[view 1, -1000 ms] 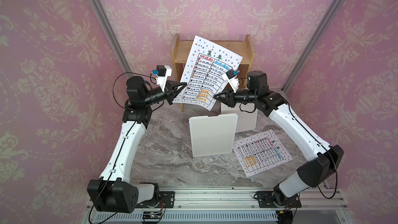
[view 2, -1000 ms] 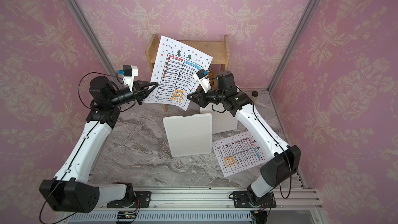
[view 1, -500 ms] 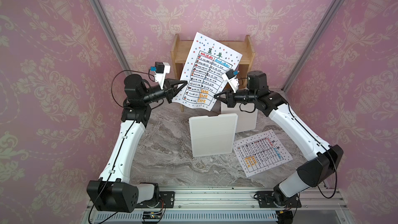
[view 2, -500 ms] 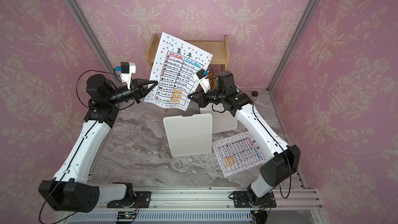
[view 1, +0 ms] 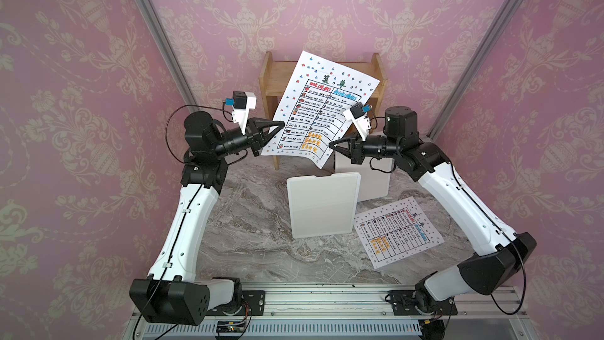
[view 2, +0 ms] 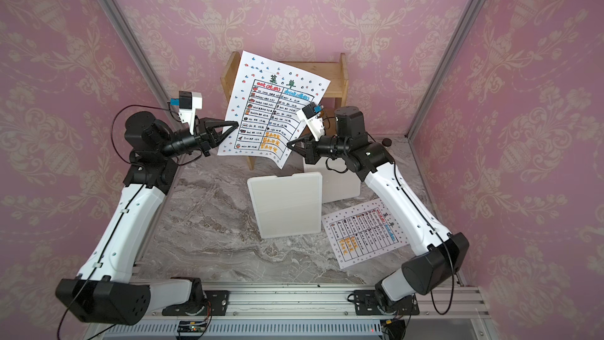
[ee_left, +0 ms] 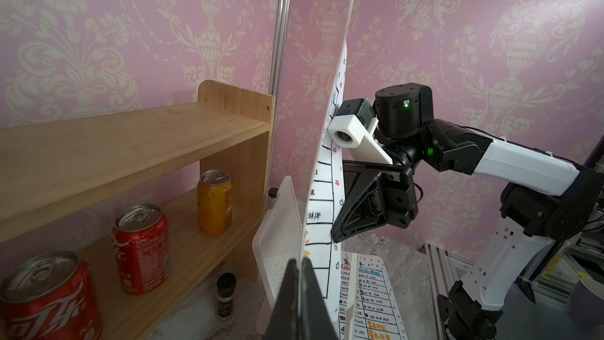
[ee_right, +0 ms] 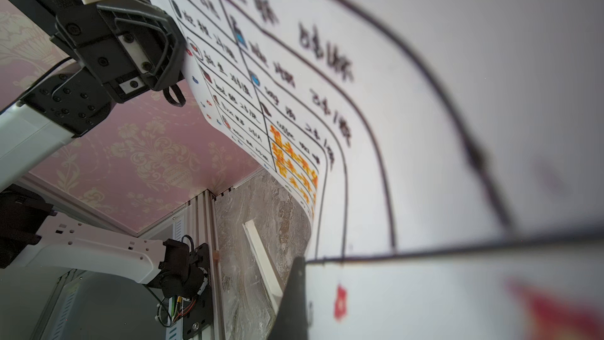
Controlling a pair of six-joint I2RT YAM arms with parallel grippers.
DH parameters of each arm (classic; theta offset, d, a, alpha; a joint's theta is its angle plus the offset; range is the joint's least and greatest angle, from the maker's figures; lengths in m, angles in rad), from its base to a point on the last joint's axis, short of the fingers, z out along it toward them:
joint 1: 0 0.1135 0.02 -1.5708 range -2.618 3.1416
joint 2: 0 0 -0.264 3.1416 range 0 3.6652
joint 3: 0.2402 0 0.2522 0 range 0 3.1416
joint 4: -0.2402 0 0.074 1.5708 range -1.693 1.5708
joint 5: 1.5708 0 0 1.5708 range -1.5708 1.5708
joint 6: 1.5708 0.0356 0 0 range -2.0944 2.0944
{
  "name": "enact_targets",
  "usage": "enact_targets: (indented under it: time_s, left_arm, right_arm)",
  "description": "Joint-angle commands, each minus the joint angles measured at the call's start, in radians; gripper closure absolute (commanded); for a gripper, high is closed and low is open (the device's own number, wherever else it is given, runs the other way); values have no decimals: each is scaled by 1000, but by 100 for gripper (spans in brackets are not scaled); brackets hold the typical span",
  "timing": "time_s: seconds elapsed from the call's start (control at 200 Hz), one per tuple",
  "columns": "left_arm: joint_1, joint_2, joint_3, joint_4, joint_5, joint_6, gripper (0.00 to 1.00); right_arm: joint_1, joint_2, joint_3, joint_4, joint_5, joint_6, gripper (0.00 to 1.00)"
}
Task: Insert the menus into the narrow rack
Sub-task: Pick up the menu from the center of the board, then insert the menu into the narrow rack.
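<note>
The first menu (view 1: pixel 322 109), now clamped at opposite side edges by the left gripper (view 1: pixel 281 124) and the just-closed right gripper (view 1: pixel 330 143), is lifted slightly higher over the back edge of the desk (view 1: pixel 255 224), judged ready for lowering into the white rack (view 1: pixel 322 206); the second menu (view 1: pixel 398 232) is left flat by the right edge.

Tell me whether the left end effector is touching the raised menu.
Touching. The left wrist view shows the left end effector shut on an edge of the raised menu.

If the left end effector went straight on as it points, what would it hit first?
The left end effector pinches the raised menu, so that comes first; beyond, probably the right end effector, depth is unclear.
</note>
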Motion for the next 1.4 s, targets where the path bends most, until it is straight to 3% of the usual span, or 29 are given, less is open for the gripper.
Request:
enact_targets:
  time_s: [0.0,0.625,1.396]
  left_arm:
    - [-8,-18,3,0,11,5,100]
    - [-23,-15,-3,-35,5,-37,100]
    - [-58,-16,0,-130,-35,36,100]
  right_arm:
    - [-5,-38,-21,-13,9,9,100]
    - [-4,-99,-114,-5,18,14,100]
    - [-5,-121,-144,-19,40,13,100]
